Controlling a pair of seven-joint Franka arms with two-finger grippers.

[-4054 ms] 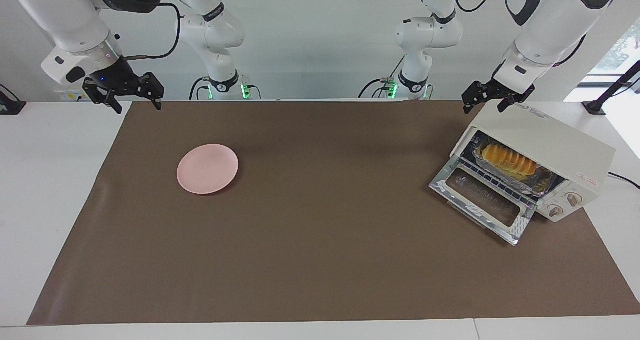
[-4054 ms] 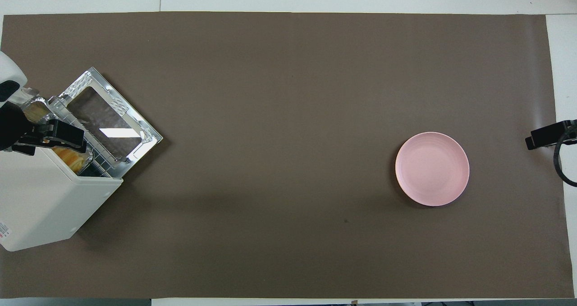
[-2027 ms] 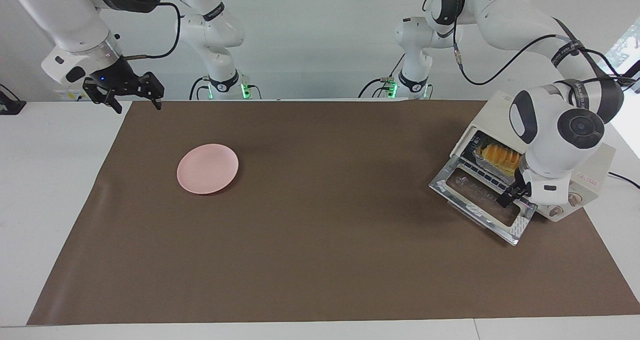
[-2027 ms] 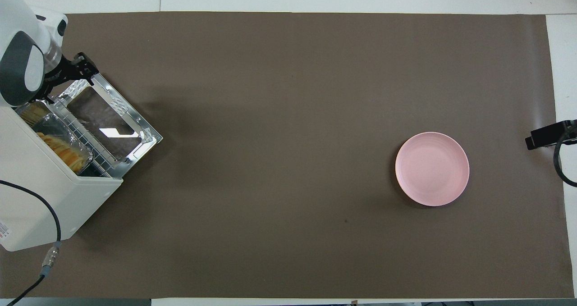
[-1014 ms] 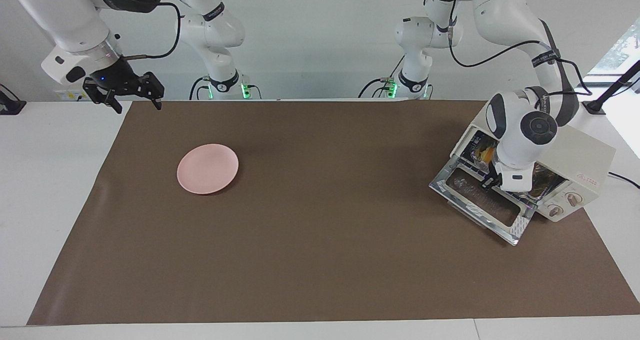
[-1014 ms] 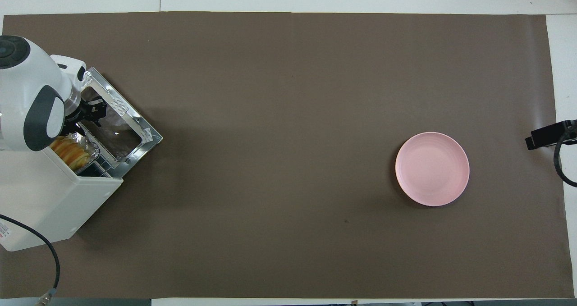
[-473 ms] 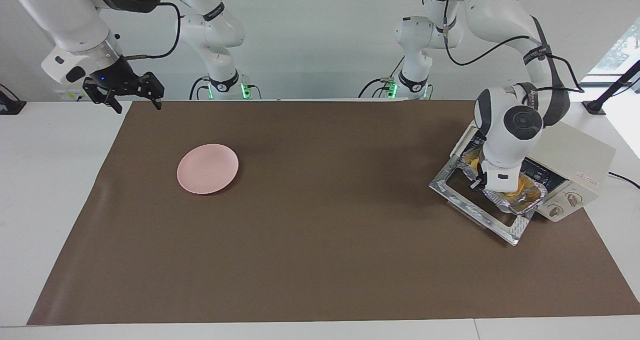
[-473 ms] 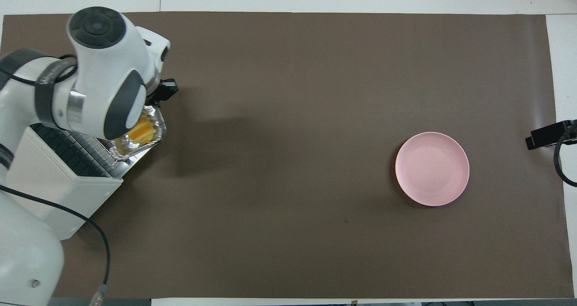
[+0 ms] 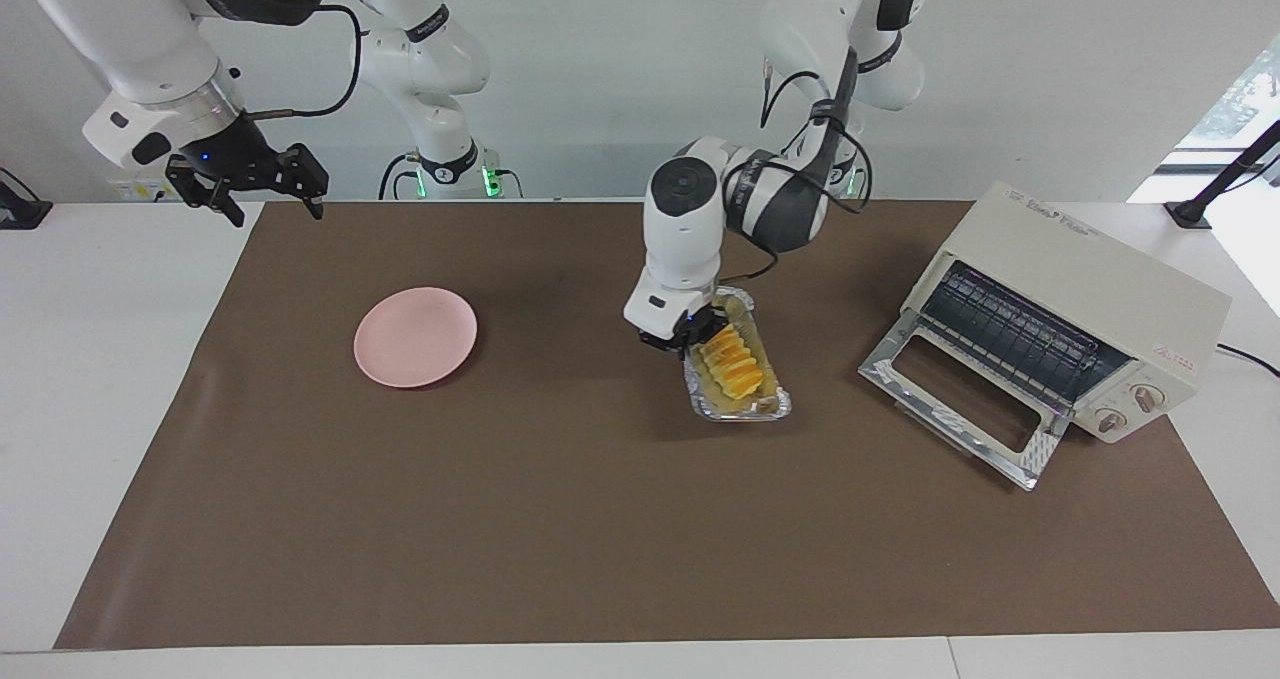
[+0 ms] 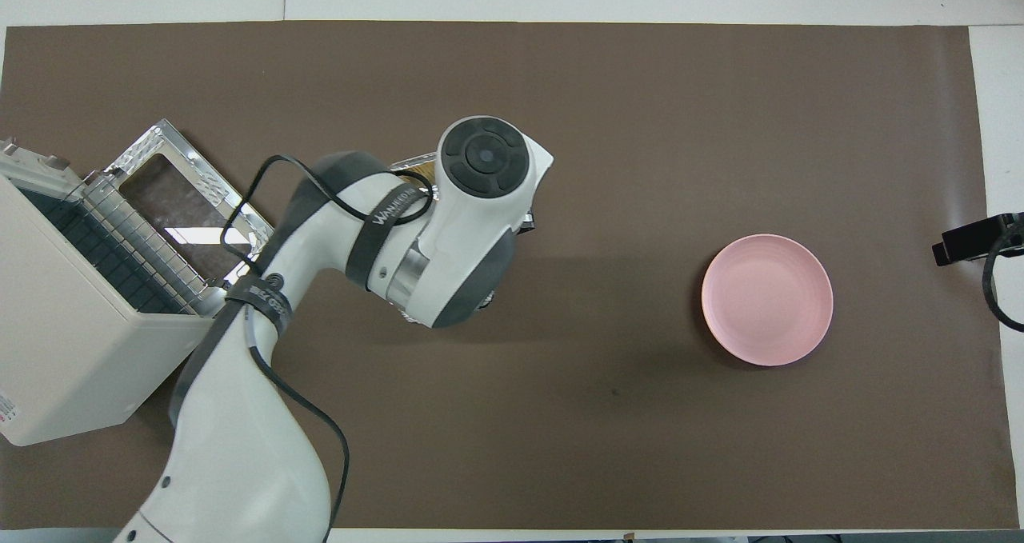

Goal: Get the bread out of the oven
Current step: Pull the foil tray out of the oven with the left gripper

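Note:
The bread (image 9: 731,362), a golden-orange ridged loaf, lies in a crinkled foil tray (image 9: 765,404) at the middle of the brown mat. My left gripper (image 9: 689,344) is shut on the tray's rim at the end nearer to the pink plate. The tray still hangs above the mat. In the overhead view the left arm hides the bread and shows only a sliver of foil (image 10: 414,161). The cream-white oven (image 9: 1090,284) stands at the left arm's end with its glass door (image 9: 960,409) down and its rack bare. My right gripper (image 9: 262,197) waits open by the mat's corner.
A round pink plate (image 9: 415,336) lies on the mat toward the right arm's end; it also shows in the overhead view (image 10: 767,299). The oven (image 10: 72,343) and its open door (image 10: 192,215) take up the mat's corner at the left arm's end.
The left gripper went into the oven, took hold of the foil tray and carried it with the bread out over the door to the mat's middle. The right arm has not moved.

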